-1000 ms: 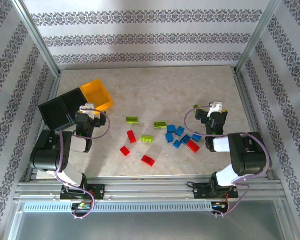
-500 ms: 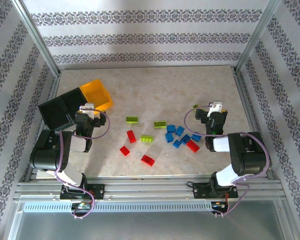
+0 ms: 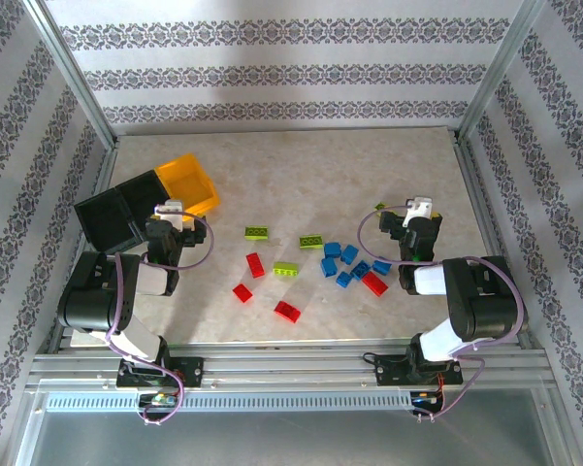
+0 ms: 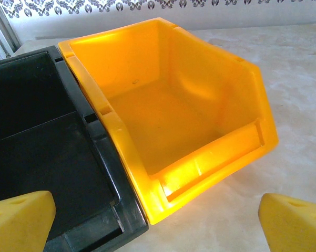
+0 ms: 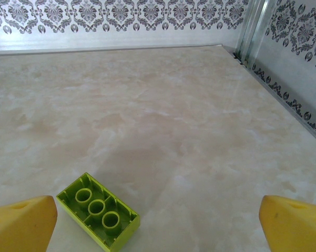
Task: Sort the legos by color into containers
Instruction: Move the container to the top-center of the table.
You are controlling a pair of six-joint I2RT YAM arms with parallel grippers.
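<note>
Left gripper (image 3: 170,216) and right gripper (image 3: 410,216) both stand spread wide, holding nothing. I judge sorting hasn't started. The legos (image 3: 344,264) lie scattered on the worktop (image 3: 369,165), most reds toward 7 o'clock and blues toward 4, while the containers (image 3: 189,180) sit at 10 o'clock. Next I'd lower the right gripper onto the lime brick (image 5: 98,210) just ahead of it, at 7 o'clock in its wrist view, and close across the narrow sides. That wrist view shows the brick hollow-side up, which is too small to tell from overhead. The left wrist view shows the yellow bin (image 4: 263,121) bare inside.
</note>
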